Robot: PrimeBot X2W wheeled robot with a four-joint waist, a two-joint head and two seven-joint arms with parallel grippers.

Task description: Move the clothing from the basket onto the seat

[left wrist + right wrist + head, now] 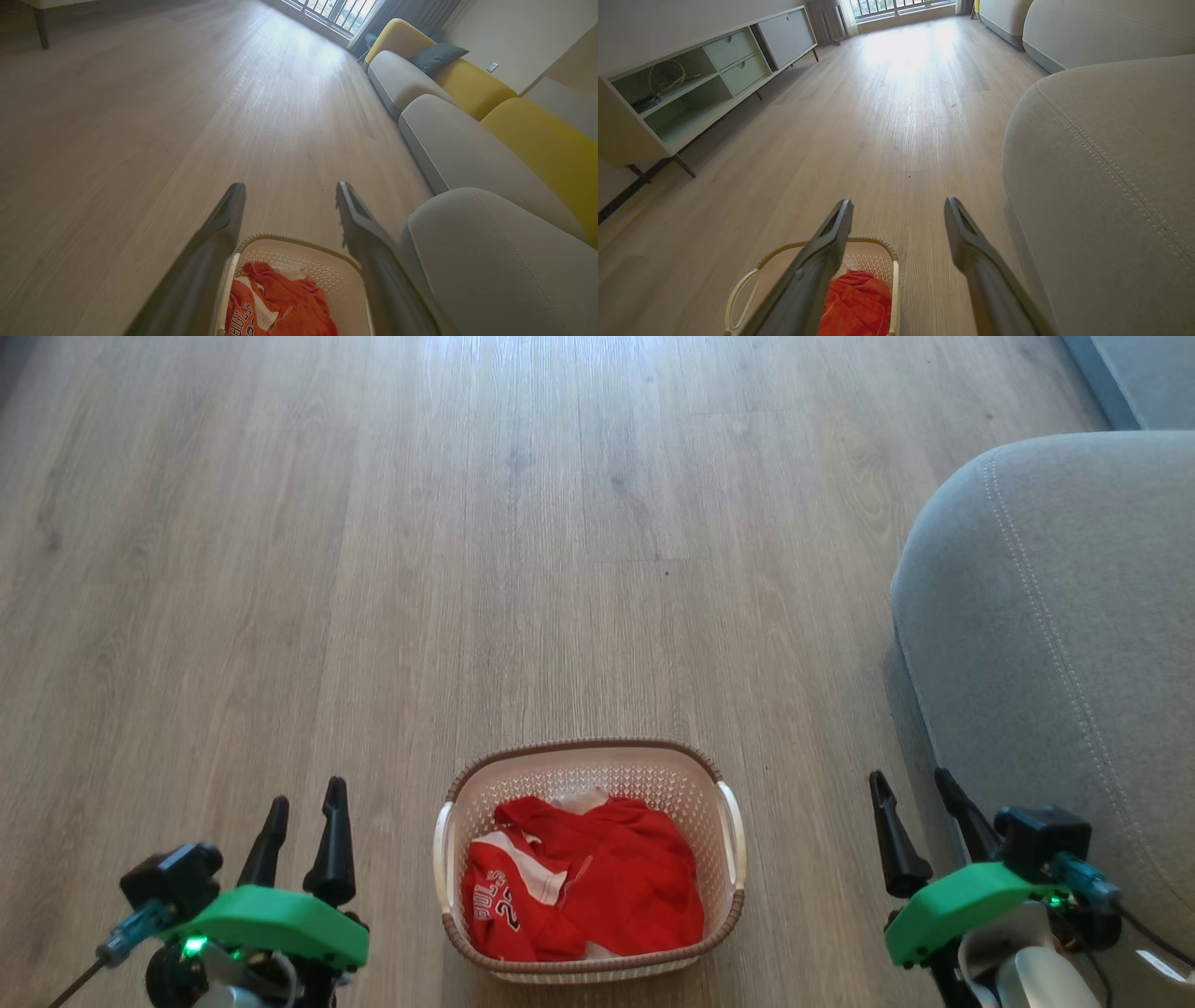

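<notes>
Red clothing (597,882) with white trim and dark lettering lies crumpled in the cream basket (597,761) on the wooden floor, low in the middle of the head view. The grey seat (1064,644) with pale stitching rises to the basket's right. My left gripper (306,803) hangs open to the left of the basket, nothing between its fingers. To the right of the basket, beside the seat's edge, my right gripper (913,782) is open and empty as well. In the left wrist view the clothing (280,303), basket (327,270) and seat (495,266) lie beyond the open gripper (289,189). The right wrist view has the clothing (859,303), basket (873,247) and seat (1106,177) past the open gripper (899,203).
Wooden floor (467,541) stretches ahead and to the left. More grey and yellow sofa sections (467,88) continue along the wall past the seat. A low sideboard (691,79) with shelves and drawers stands along the opposite wall.
</notes>
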